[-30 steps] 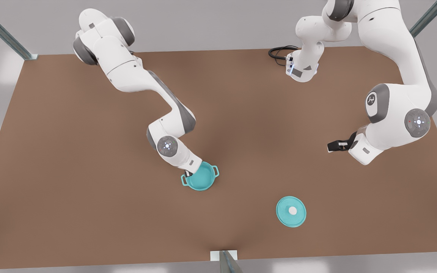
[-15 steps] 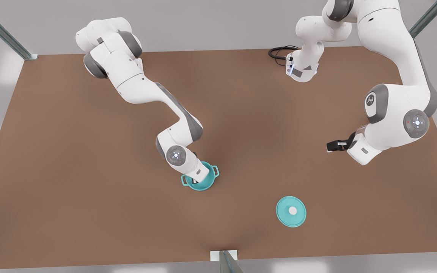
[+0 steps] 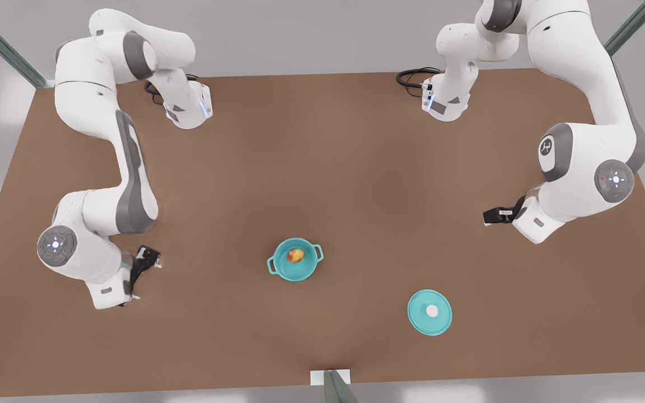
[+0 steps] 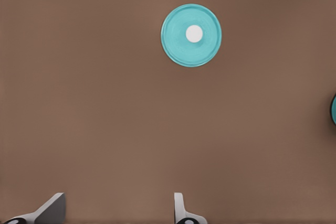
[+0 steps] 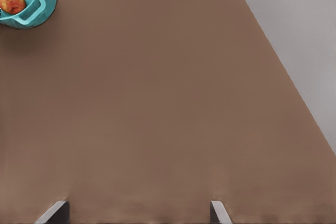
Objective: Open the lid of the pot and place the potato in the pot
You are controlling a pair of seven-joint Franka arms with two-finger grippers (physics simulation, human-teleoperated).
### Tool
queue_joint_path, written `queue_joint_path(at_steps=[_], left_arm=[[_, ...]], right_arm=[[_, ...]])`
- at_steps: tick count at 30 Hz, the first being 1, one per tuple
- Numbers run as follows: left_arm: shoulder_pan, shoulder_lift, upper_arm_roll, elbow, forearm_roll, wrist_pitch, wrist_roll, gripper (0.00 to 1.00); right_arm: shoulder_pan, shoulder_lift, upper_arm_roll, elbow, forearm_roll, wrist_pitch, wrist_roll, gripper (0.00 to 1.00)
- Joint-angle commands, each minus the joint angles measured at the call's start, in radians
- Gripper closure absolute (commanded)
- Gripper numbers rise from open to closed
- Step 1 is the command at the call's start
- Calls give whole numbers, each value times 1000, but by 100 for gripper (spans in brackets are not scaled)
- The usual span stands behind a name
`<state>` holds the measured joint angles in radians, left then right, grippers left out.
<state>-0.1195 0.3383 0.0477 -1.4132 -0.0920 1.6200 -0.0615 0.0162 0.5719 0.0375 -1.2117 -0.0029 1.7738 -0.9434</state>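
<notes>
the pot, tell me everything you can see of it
The pot is small, round and teal, with a smooth matte look, a teal inside and two loop side handles. It stands upright and uncovered on the brown table, near the middle. The potato, yellow with red-orange patches, lies inside it. Nothing else touches it; the pot lid lies flat on the table, apart from it.

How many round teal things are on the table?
2: the pot, holding the potato, near the table's middle, and the pot lid, flat on the table toward the front view's right, apart from it.
</notes>
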Motion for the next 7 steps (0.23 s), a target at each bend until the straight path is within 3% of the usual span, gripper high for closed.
queue_joint_path(at_steps=[1,7], left_arm=[[0,1,-2,5,5,0,15,0],[6,5,0,28,-9,3,51,0]], right_arm=[[-56,-53,-2,-2,-20,-300,523,0],[-56,-126,-42,-2,-71,-336,667,0]])
